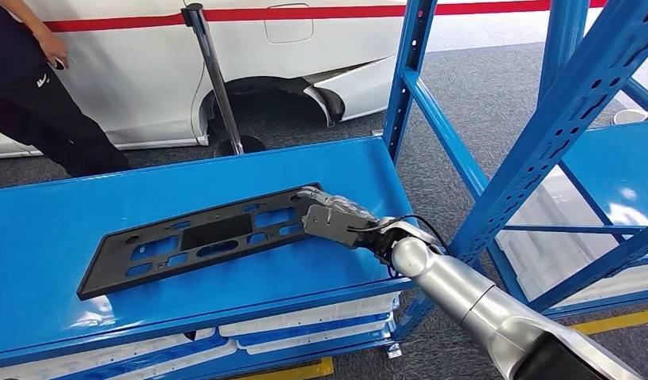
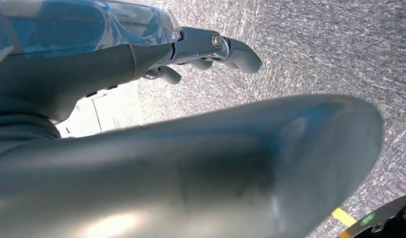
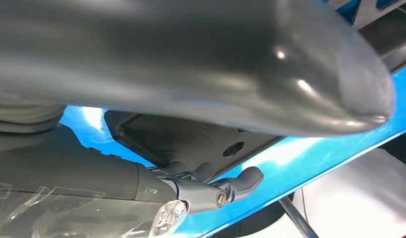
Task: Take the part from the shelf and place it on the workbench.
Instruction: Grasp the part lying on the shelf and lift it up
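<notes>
Right hand [image 1: 330, 215] with fingers extended over the right end of the black part [image 1: 202, 236], lying flat along the blue shelf [image 1: 59, 229]; a firm grip before lifting prevents tipping.

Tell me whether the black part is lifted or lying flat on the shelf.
Lying flat: the black part rests flush on the blue shelf, right hand at its end.

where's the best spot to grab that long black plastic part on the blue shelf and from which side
Probably the right short end of the black part, approached from the right, where the right hand already is. The part lies flat on the blue shelf and is long, thin and full of cutouts. Its end edge gives the fingers a rim to close over.
</notes>
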Motion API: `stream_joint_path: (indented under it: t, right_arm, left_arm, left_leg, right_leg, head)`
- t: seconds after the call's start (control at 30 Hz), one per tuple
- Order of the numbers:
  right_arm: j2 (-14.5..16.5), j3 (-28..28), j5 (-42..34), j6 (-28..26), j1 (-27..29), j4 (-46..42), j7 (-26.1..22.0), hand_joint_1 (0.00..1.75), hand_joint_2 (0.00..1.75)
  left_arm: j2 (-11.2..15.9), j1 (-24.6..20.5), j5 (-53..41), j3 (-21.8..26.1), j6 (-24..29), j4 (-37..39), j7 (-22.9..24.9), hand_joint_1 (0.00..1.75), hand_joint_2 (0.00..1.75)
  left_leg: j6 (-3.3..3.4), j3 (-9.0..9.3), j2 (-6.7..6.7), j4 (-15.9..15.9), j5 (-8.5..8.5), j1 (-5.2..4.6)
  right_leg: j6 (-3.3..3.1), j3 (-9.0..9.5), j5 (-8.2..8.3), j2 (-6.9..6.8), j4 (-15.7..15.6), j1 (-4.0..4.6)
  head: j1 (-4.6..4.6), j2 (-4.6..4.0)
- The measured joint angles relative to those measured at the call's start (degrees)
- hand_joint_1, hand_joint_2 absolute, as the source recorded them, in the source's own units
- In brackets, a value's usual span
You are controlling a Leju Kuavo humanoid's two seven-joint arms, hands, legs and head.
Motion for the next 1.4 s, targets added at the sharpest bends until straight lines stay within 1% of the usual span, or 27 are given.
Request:
stream_joint_path:
  t: [0.17, 0.37, 0.43, 0.57, 0.7, 0.93, 1.07, 1.3, 1.4]
  right_arm:
    - [0.1, 0.0, 2.0, -0.4, 0.0, -0.7, 0.3, 0.0, 0.0]
    - [0.3, 0.4, 4.7, -0.1, -0.5, -4.4, 2.8, 0.0, 0.0]
    - [0.8, 0.9, 5.7, 1.2, -1.1, -5.6, 4.0, 0.0, 0.0]
    - [2.9, 2.6, 6.6, 3.7, -2.7, -6.8, 6.4, 0.0, 0.0]
    - [4.3, 4.0, 6.7, 4.0, -3.4, -7.0, 6.7, 0.0, 0.0]
    - [4.9, 5.7, 6.2, 4.3, -3.9, -7.0, 6.1, 0.0, 0.0]
    - [5.1, 6.6, 5.7, 4.7, -3.9, -6.8, 4.6, 0.0, 1.75]
    - [5.1, 7.2, 2.9, 3.8, -2.9, -6.0, -1.1, 0.0, 1.75]
    - [5.0, 7.0, 1.1, 4.0, -2.1, -5.5, -2.6, 0.0, 0.44]
  left_arm:
    - [0.0, 0.2, 0.2, 0.0, 0.4, 0.0, 0.0, 0.0, 0.0]
    - [0.0, 0.7, 0.4, 0.0, 0.8, 0.0, -0.5, 0.0, 0.0]
    - [0.0, 0.7, 0.4, 0.0, 0.9, 0.0, -0.6, 0.0, 0.0]
    - [-0.6, 0.2, 0.4, 0.0, 1.0, 0.0, -0.7, 0.0, 0.0]
    - [-1.2, -0.1, 0.4, 0.0, 1.0, 0.0, -0.7, 0.0, 0.0]
    - [-1.8, -0.3, 0.3, 0.0, 1.4, 0.0, -1.0, 0.0, 0.0]
    - [-2.7, -0.4, 0.8, 0.0, 1.8, 0.0, -0.8, 0.0, 0.0]
    - [-3.7, -0.3, 1.2, 0.0, 1.9, 0.0, -0.8, 0.0, 0.0]
    - [-3.7, -0.3, 1.1, 0.0, 1.7, 0.0, -0.8, 0.0, 0.0]
  left_leg:
    - [0.0, -0.01, -0.01, 0.0, 0.0, 0.0]
    - [0.0, -0.04, -0.01, 0.0, 0.01, 0.0]
    - [0.0, -0.07, 0.0, 0.0, 0.0, 0.0]
    - [-0.01, -0.08, 0.0, 0.0, 0.01, 0.01]
    - [-0.01, -0.1, -0.02, 0.0, 0.02, 0.01]
    - [-0.01, -0.12, -0.02, 0.0, 0.02, -0.01]
    - [-0.01, -0.12, -0.02, 0.0, 0.02, -0.01]
    - [-0.01, -0.12, -0.02, 0.0, 0.02, 0.0]
    - [-0.01, -0.13, -0.01, 0.0, 0.02, 0.0]
  right_leg:
    - [0.0, 0.01, 0.0, -0.01, 0.0, 0.0]
    - [0.0, -0.03, 0.0, -0.01, 0.0, 0.0]
    - [0.01, -0.07, 0.01, 0.02, 0.0, 0.0]
    - [0.0, -0.11, 0.0, 0.01, 0.0, 0.01]
    - [0.0, -0.11, 0.0, -0.03, 0.0, 0.01]
    - [0.0, -0.12, 0.0, -0.02, 0.0, 0.0]
    - [0.01, -0.12, 0.0, -0.02, 0.0, -0.01]
    - [0.0, -0.14, 0.0, -0.02, 0.0, 0.0]
    - [0.0, -0.15, 0.0, -0.02, 0.0, 0.0]
  head:
    - [0.0, 0.0]
    - [0.0, 0.0]
    - [0.0, 0.0]
    - [0.0, 0.0]
    - [0.0, 0.0]
    - [0.0, 0.0]
    - [0.0, 0.0]
    - [0.0, 0.0]
    - [0.0, 0.0]
